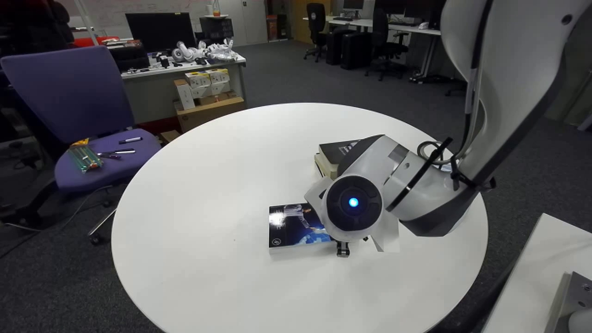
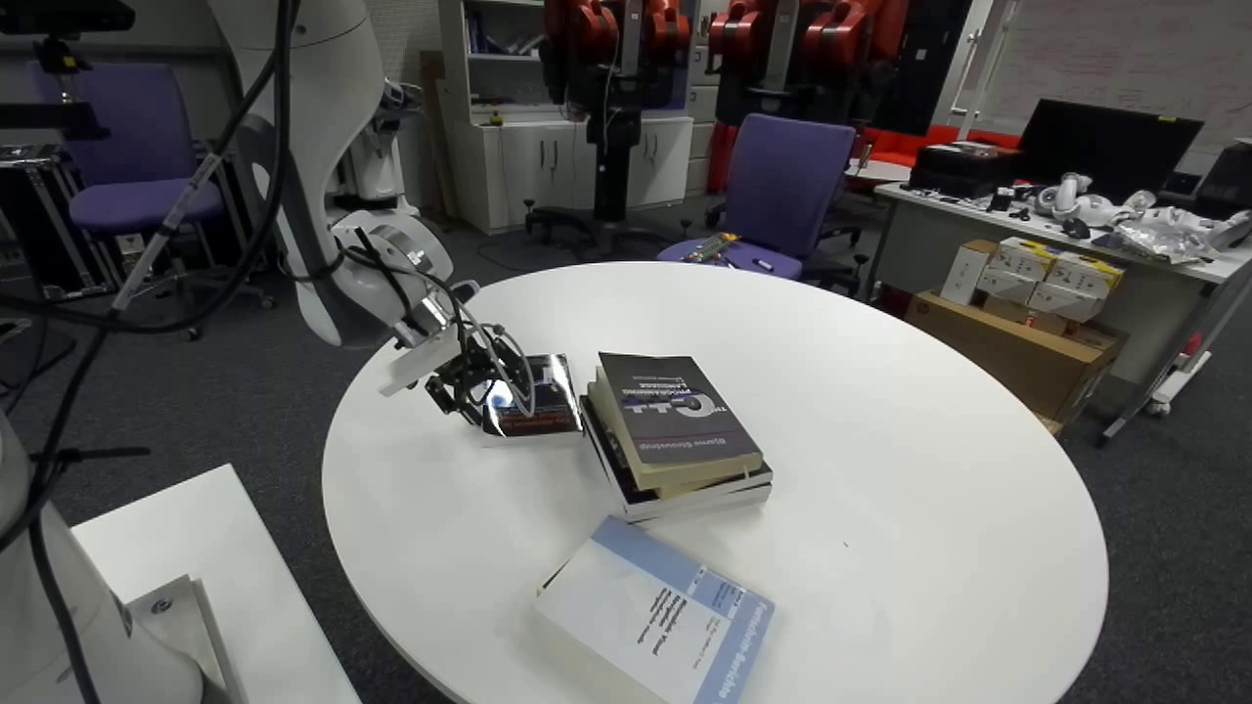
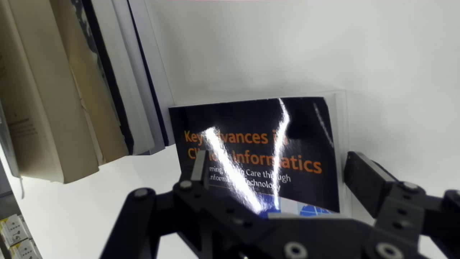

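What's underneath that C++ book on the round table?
Under the C++ book lie more books: the wrist view shows what looks like a tan page block, then white page edges and dark covers. Their faces are mostly hidden, so titles can't be read.

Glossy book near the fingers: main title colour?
Orange: the title on the book shows best in the wrist view.

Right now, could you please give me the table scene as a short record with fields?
Claw: open, holding nothing
Nearest thing: glossy dark book, orange title, lying flat
Contact with that book: cannot tell
Beside it: book stack, dark C++ book on top
Also there: white-and-blue book, near the stack
Surface: round white table
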